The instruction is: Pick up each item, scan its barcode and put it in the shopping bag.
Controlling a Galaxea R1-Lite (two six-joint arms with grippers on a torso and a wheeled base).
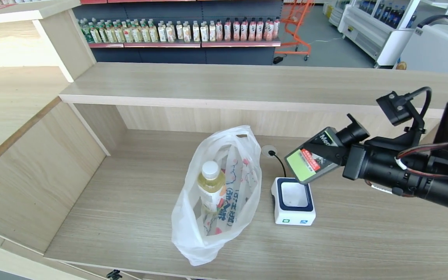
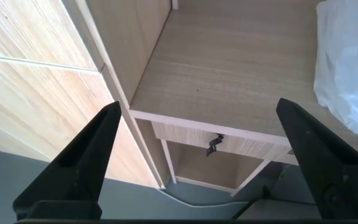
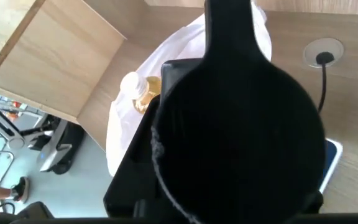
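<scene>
My right gripper (image 1: 342, 149) is shut on one end of a flat grey and green box (image 1: 312, 159) with a red label. It holds the box tilted in the air just above and behind the white barcode scanner (image 1: 293, 200), which has a blue-framed window. Left of the scanner stands the white plastic shopping bag (image 1: 216, 194), its mouth open. Inside it is a bottle (image 1: 210, 182) of yellow drink with a white cap, also seen as bottle (image 3: 137, 87). My left gripper (image 2: 197, 162) is open with nothing in it, hanging past the counter's front edge near the bag (image 2: 350, 56).
A black cable runs from the scanner to a round grommet (image 1: 269, 151) in the wooden counter (image 1: 130, 217). Wooden walls close the counter on the left and back, with a raised ledge (image 1: 247, 85) behind. Drink shelves stand far off.
</scene>
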